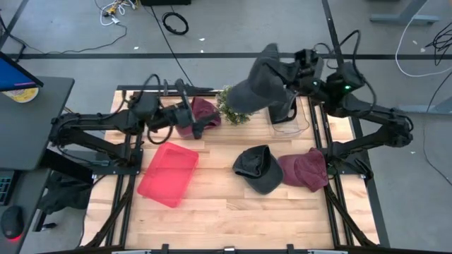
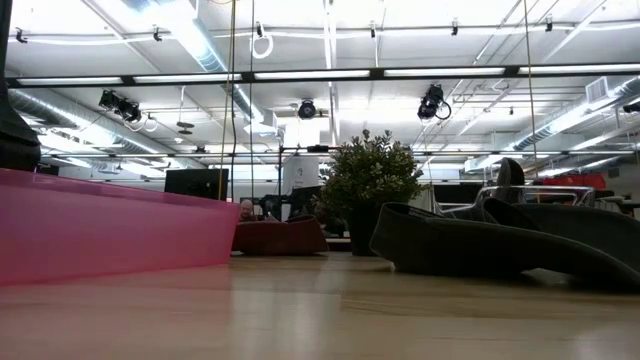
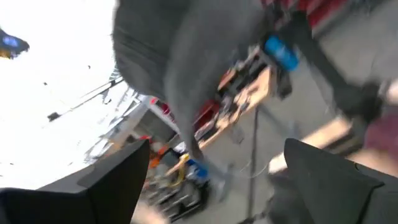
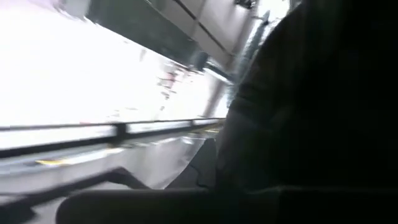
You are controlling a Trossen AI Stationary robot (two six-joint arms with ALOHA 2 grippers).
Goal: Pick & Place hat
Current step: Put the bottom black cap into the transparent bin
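Holding grey hat (image 1: 258, 83) aloft, right gripper (image 1: 288, 77)

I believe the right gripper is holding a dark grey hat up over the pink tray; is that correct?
Not quite: the right gripper holds the dark grey hat up beside the small plant at the far edge, not over the pink tray, as the high view shows.

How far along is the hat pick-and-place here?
Nothing is placed yet: the pink bin holds no hat. The right end effector has a dark grey hat lifted. A black hat and two maroon hats remain on the table.
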